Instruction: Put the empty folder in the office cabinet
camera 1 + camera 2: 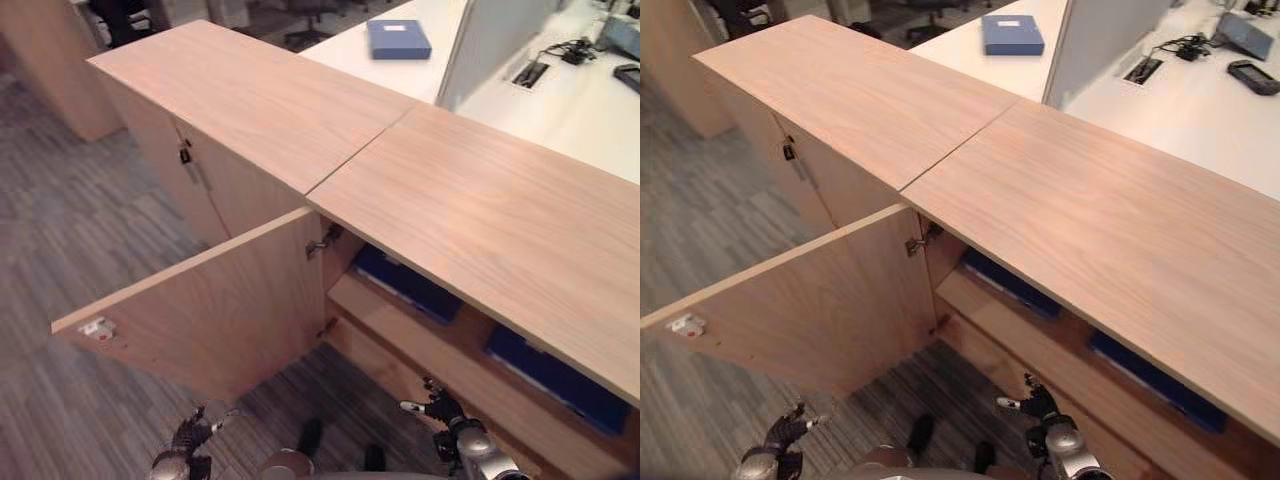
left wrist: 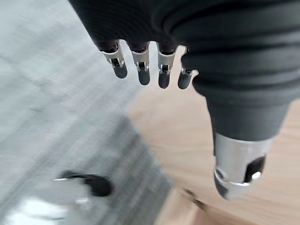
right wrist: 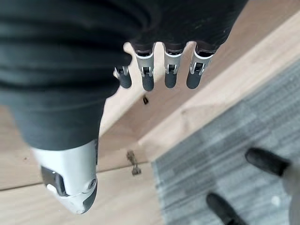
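Observation:
A blue folder [image 1: 398, 39] lies flat on the white desk [image 1: 360, 60] behind the wooden office cabinet [image 1: 480, 210]. The cabinet's left door [image 1: 220, 310] stands swung open. On the upper shelf inside lie two more blue folders, one near the hinge [image 1: 405, 280] and one further right [image 1: 555, 375]. My left hand [image 1: 190, 435] hangs low in front of the open door, fingers [image 2: 140, 65] straight and holding nothing. My right hand [image 1: 440, 408] hangs low before the cabinet's lower shelf, fingers [image 3: 169, 70] straight and empty.
A second cabinet [image 1: 240, 100] with shut doors adjoins on the left. A grey divider panel [image 1: 490, 40] stands on the desk, with cables and devices [image 1: 570, 50] beyond it. Grey carpet [image 1: 70, 220] spreads to the left.

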Robot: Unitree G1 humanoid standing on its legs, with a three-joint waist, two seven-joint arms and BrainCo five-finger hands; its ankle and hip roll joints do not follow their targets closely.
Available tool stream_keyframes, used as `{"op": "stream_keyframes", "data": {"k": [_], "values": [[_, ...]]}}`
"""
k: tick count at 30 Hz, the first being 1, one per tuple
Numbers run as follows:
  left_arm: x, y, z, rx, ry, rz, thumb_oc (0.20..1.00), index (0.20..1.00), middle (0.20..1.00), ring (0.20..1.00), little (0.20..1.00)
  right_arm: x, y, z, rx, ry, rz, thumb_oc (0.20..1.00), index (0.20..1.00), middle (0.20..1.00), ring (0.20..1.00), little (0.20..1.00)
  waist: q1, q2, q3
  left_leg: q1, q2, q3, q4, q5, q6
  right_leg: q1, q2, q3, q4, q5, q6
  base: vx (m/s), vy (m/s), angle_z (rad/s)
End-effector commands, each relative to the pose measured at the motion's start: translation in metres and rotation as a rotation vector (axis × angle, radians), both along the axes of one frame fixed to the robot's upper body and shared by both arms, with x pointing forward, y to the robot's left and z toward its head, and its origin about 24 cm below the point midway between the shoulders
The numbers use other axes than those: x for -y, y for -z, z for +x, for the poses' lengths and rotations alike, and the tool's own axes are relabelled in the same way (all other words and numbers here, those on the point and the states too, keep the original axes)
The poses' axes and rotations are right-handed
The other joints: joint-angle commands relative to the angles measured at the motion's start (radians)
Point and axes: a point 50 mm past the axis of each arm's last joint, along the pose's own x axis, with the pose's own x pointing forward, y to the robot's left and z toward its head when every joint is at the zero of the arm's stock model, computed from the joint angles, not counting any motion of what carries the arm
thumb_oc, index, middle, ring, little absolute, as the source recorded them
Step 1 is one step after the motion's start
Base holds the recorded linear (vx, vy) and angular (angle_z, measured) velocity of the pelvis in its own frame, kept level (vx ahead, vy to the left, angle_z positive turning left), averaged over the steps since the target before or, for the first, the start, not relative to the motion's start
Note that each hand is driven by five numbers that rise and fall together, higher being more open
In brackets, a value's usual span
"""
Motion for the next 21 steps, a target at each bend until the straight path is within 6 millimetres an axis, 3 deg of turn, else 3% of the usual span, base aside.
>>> {"op": "stream_keyframes", "data": {"k": [1,3,7,12,17,18,21], "values": [[0.001,-0.016,0.051,0.151,0.022,0.021,1.0,1.0,1.0,1.0,1.0,0.013,-0.017,0.022,0.104,0.032,-0.017,1.0,1.0,1.0,1.0,1.0,-0.039,-0.043,0.077,-0.061,0.043,0.15,0.103,-0.044,-0.085,0.08,-0.149,-0.074,0.038,-0.042,0.138,-0.22,0.075,0.13],[0.001,-0.016,0.051,0.16,0.001,0.002,1.0,1.0,1.0,1.0,1.0,0.015,-0.016,0.022,0.095,0.055,-0.014,1.0,1.0,1.0,1.0,1.0,-0.056,-0.05,0.074,-0.036,0.089,0.307,0.155,-0.093,-0.06,0.063,-0.168,-0.099,0.048,-0.029,0.135,-0.2,0.07,0.32],[0.004,-0.01,0.043,0.115,0.006,-0.001,1.0,1.0,1.0,1.0,1.0,0.018,-0.011,0.012,0.058,0.081,-0.013,1.0,1.0,1.0,1.0,1.0,-0.089,-0.054,0.047,0.073,0.126,0.401,0.241,-0.162,-0.054,0.047,-0.208,-0.185,0.077,-0.015,0.121,-0.15,0.075,0.66],[0.01,-0.006,0.038,0.086,0.027,-0.011,1.0,1.0,1.0,1.0,1.0,0.02,-0.005,0.003,0.025,0.131,-0.002,1.0,1.0,1.0,1.0,1.0,-0.116,-0.036,0.015,0.146,0.138,0.463,0.172,-0.176,-0.062,0.046,-0.229,-0.27,0.072,0.002,0.131,-0.04,0.141,0.73],[0.008,-0.004,0.033,0.04,0.069,0.015,1.0,1.0,1.0,1.0,1.0,0.02,-0.003,0.001,0.012,0.139,-0.013,1.0,1.0,1.0,1.0,1.0,-0.102,-0.036,0.0,0.159,0.106,0.442,0.11,-0.182,-0.05,0.059,-0.252,-0.295,0.073,0.026,0.148,0.0,0.161,0.66],[0.004,-0.005,0.033,0.037,0.062,0.025,1.0,1.0,1.0,1.0,1.0,0.017,-0.005,0.005,0.033,0.174,0.008,1.0,1.0,1.0,1.0,1.0,-0.088,-0.042,0.0,0.165,0.079,0.425,0.076,-0.183,-0.036,0.058,-0.278,-0.307,0.082,0.046,0.164,-0.03,0.189,0.37],[0.001,-0.005,0.032,0.031,0.052,0.03,1.0,1.0,1.0,1.0,1.0,0.014,-0.003,0.006,0.031,0.195,0.022,1.0,1.0,1.0,1.0,1.0,-0.078,-0.046,0.002,0.164,0.059,0.413,0.056,-0.183,-0.024,0.053,-0.297,-0.317,0.093,0.055,0.176,-0.04,0.182,0.29]]}}
